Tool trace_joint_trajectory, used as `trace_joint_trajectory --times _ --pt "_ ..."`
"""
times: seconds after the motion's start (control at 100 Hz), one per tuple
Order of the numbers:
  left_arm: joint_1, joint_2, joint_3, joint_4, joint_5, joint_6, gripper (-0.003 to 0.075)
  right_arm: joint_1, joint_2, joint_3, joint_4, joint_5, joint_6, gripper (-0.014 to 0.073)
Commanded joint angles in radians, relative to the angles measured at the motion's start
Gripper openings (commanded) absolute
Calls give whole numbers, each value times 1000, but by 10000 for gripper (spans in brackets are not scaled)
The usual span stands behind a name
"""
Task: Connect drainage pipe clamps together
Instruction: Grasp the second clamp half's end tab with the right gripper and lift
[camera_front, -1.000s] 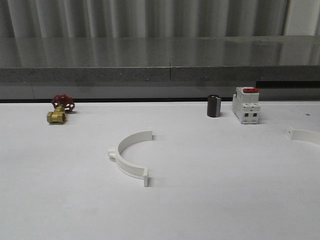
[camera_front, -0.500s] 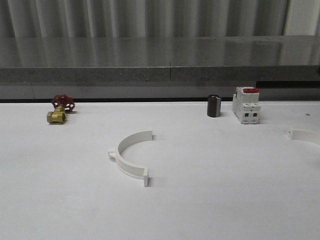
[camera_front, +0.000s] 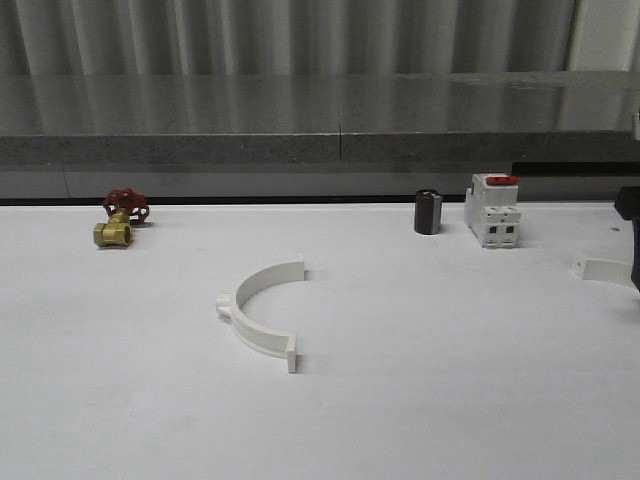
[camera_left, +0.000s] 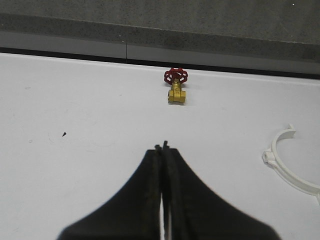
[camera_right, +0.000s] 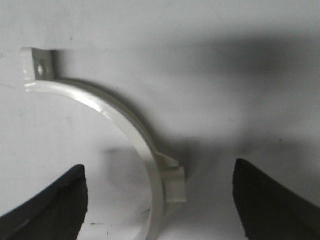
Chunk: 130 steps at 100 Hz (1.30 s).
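One drainage pipe clamp half (camera_front: 255, 315), a white arc with end tabs, lies mid-table; it also shows in the left wrist view (camera_left: 290, 165). The second half (camera_front: 603, 270) lies at the far right edge. My right arm (camera_front: 632, 240) hangs dark just over that half. In the right wrist view my right gripper (camera_right: 160, 210) is open, and the second clamp half (camera_right: 117, 112) with its middle lug sits on the table between the spread fingers (camera_right: 50, 205), untouched. My left gripper (camera_left: 162, 147) is shut and empty over bare table, well left of the first half.
A brass valve with a red handwheel (camera_front: 120, 220) sits at the back left. A small dark cylinder (camera_front: 428, 212) and a white breaker block with a red switch (camera_front: 492, 210) stand at the back right. A grey ledge (camera_front: 320, 150) runs behind the table.
My right arm has come into the front view at the right edge, above the second clamp half. Both halves and the other objects stay put.
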Motion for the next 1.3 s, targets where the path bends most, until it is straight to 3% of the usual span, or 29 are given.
trace_joint_trajectory --times 0.0,0.22,0.46,0.55,1.08,1.29 --pt "3 7 -26 -10 -70 -2 -20 -6 -24 -31 4 -34 -18 594" --pt "3 7 -26 -10 -70 -2 -20 -6 -9 -31 4 -33 -18 572" --pt "3 7 -26 -10 -70 -2 -20 -6 -9 -31 8 -4 2 218" --pt "3 7 -26 -10 -70 -2 -20 -6 -9 -31 9 1 2 146" --pt "3 7 -26 -10 -70 -2 -20 -1 -12 -54 55 42 2 133" --pt "3 7 -26 -10 -70 -2 -20 110 -22 -119 98 109 75 133"
